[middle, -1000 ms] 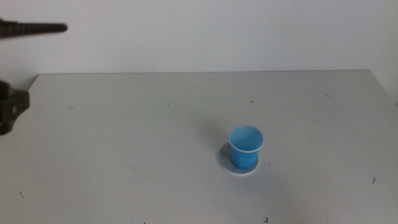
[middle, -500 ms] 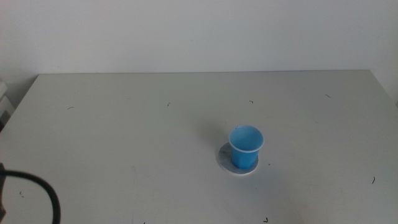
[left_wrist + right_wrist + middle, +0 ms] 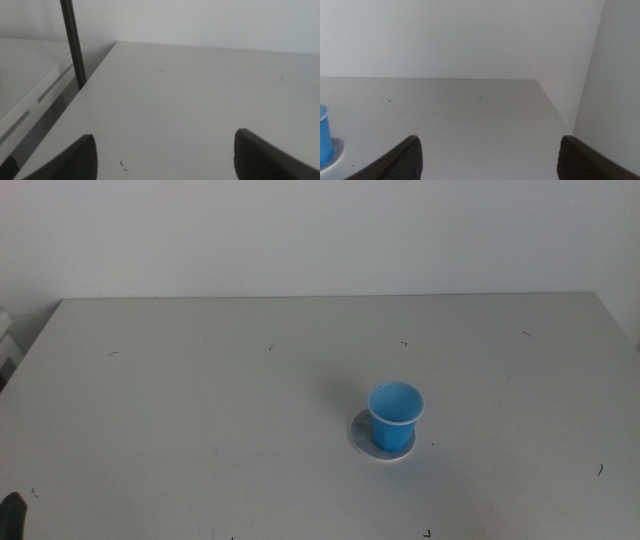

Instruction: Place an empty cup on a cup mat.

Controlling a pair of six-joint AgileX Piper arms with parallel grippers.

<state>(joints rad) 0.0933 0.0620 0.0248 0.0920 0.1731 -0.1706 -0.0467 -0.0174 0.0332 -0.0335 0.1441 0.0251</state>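
Observation:
The blue cup [image 3: 395, 416] stands upright on the speckled grey cup mat [image 3: 360, 435] right of the table's middle, and it looks empty. The right wrist view shows part of the cup [image 3: 324, 135] and the edge of the mat [image 3: 337, 147]. My left gripper [image 3: 165, 155] is open with nothing between its jaws, back at the table's near left corner; only a dark tip shows in the middle view [image 3: 12, 510]. My right gripper [image 3: 487, 157] is open with nothing in it, out of the middle view, to the right of the cup.
The white table [image 3: 200, 400] has small dark specks. A dark pole [image 3: 74, 45] stands off the table's left edge. A white wall runs behind the table.
The left arm has drawn back from the upper left of the middle view down to the lower left corner, nearly out of view. The cup and mat have not moved.

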